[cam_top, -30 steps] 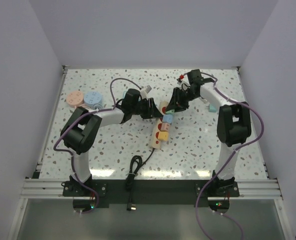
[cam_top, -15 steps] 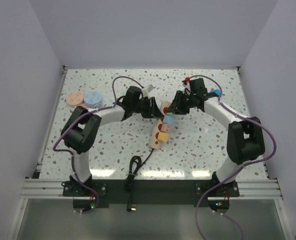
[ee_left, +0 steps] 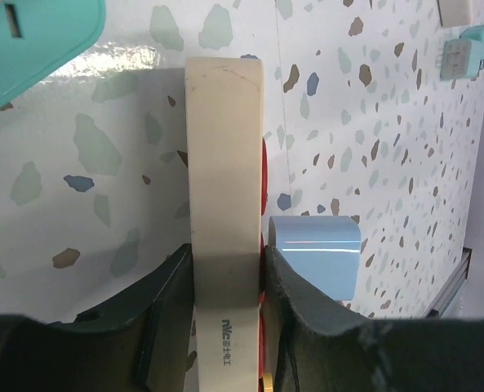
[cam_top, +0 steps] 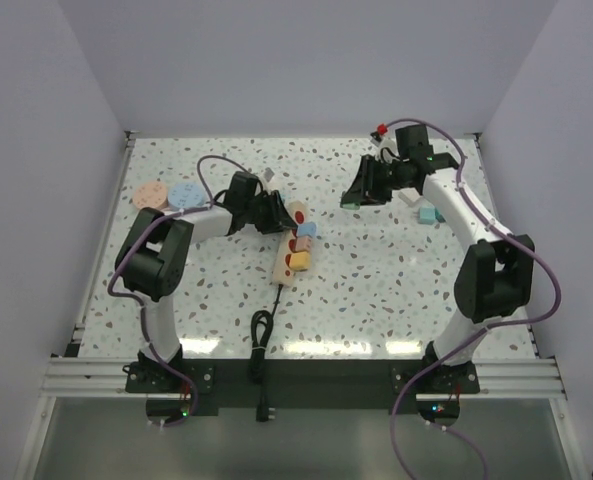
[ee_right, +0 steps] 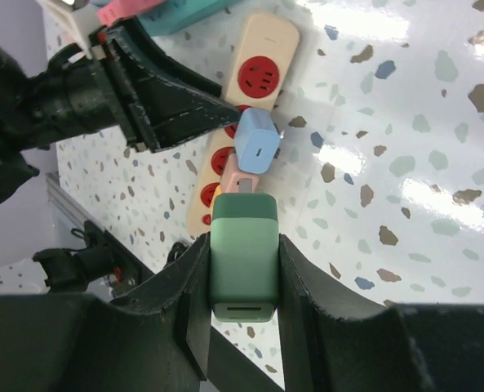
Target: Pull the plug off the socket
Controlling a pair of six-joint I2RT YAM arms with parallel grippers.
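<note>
Both grippers are clamped, each for its own job. The right gripper (ee_right: 243, 251) pinches a green plug (ee_right: 243, 273), held clear of the socket (ee_right: 266, 37) and apparently already out. The left gripper (ee_left: 225, 263) squeezes the strip's pale sides, likely bracing it against the pull. A blue plug (ee_right: 258, 140) and a pink plug (ee_right: 237, 181) sit in the strip, which lies mid-table (cam_top: 376, 280).

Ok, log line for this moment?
left pincer: shut on power strip | right pincer: shut on green plug, held clear of strip | blue plug: plugged in
</note>
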